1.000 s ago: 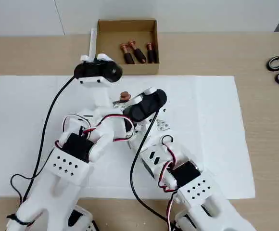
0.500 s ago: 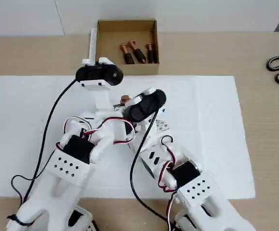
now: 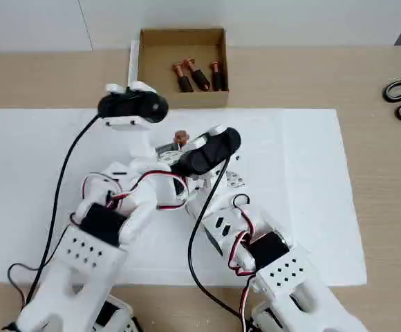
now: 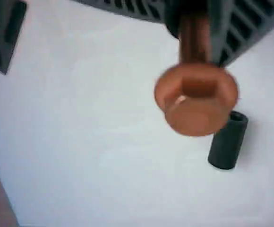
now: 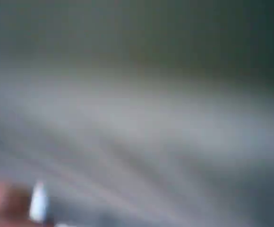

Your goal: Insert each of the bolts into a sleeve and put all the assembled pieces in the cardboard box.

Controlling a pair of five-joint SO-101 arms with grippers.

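Left gripper (image 4: 196, 19) open beside bolt (image 4: 196, 101), head hanging right by the loose sleeve (image 4: 227, 140) on the sheet (image 4: 80, 142). Looks already mated with another sleeve. Right gripper (image 3: 171, 146) sits close beside, holding the piece. Cardboard box (image 3: 182, 33) holds three assembled pieces (image 3: 200, 76).

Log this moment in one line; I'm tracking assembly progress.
right gripper: jaws shut on bolt | sleeve: lying loose on paper | cardboard box: three assembled pieces inside

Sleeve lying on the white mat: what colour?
The sleeve is black; the left wrist view shows it best.
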